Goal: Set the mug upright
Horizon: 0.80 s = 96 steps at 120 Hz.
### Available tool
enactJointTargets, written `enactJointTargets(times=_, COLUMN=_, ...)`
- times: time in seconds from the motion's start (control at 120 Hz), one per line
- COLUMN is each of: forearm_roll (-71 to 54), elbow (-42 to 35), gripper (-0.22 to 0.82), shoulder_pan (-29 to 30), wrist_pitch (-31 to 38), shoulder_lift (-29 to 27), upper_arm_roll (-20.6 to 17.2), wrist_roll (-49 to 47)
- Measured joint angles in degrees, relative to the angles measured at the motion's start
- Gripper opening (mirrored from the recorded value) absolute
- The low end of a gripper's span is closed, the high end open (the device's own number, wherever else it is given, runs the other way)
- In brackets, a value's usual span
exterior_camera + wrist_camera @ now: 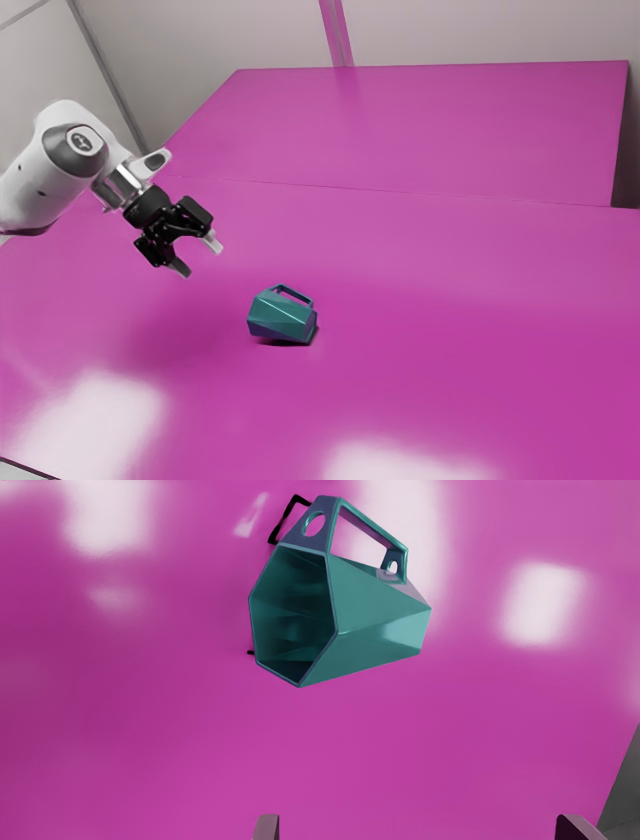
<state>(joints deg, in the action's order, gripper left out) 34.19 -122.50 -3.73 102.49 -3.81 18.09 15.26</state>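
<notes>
The black gripper [200, 258] hangs above the table in the exterior view, up and to the left of the mug, with its fingers spread and nothing between them. A teal faceted mug [283, 317] lies on its side on the table, its handle on the upper side. In the wrist view the mug [375, 615] shows its dark open mouth and its angular handle, at a distance from the gripper [417, 827], whose two fingertips stand wide apart. No contact between gripper and mug is seen.
The glossy magenta table [450, 380] spreads around the mug. Behind it, in the exterior view, is another magenta surface [430, 130] against a pale wall. A grey area [622, 790] lies past the table's edge in the wrist view.
</notes>
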Motion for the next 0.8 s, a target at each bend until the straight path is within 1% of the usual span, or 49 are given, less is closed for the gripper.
enactJointTargets(times=0.067, forearm_roll=3.97, elbow=-0.66, gripper=0.6, shoulder_pan=0.59, wrist_pitch=1.62, shoulder_lift=2.15, upper_arm_roll=0.01, wrist_roll=2.84)
enactJointTargets(times=0.25, forearm_roll=12.37, elbow=-0.76, gripper=0.6, shoulder_pan=2.45, wrist_pitch=4.3, shoulder_lift=10.8, upper_arm_roll=0.09, wrist_roll=10.44)
enactJointTargets(times=0.333, forearm_roll=15.33, elbow=-0.44, gripper=0.6, shoulder_pan=3.22, wrist_pitch=4.95, shoulder_lift=13.3, upper_arm_roll=0.07, wrist_roll=13.55)
enactJointTargets(times=0.642, forearm_roll=24.45, elbow=-0.66, gripper=0.6, shoulder_pan=3.28, wrist_pitch=4.69, shoulder_lift=16.45, upper_arm_roll=-0.52, wrist_roll=21.96)
enactJointTargets(times=0.8, forearm_roll=27.33, elbow=-0.62, gripper=0.6, shoulder_pan=3.2, wrist_pitch=4.55, shoulder_lift=18.06, upper_arm_roll=-1.94, wrist_roll=24.85)
